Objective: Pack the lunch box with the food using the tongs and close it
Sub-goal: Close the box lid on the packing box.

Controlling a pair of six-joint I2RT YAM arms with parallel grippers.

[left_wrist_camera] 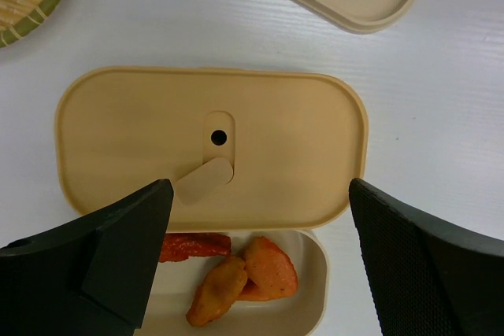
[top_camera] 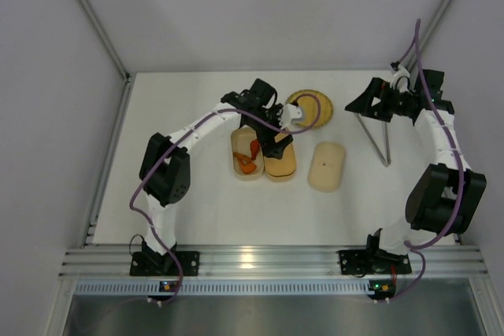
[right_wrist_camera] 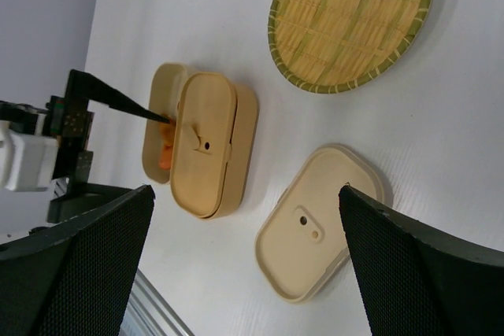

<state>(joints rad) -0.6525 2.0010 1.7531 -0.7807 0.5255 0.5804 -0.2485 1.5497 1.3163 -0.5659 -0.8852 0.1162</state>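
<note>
Currently I see the white table holding a woven plate, the lunch box half under my left gripper, a loose lid, and slim silvery tongs lying near-to-far beside my right gripper. Orange food sits in the box's open half. Both grippers' fingers stand wide apart, empty.

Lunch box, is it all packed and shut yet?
Looks close. Done: the woven plate is empty, the orange pieces sit in the open tray, and a lid covers the other tray; what is under it is hidden. In hand: nothing. The left gripper is open above that lid, the right gripper is open too, and the tongs lie on the table. Left: the spare lid rests alongside, so closing remains.
</note>
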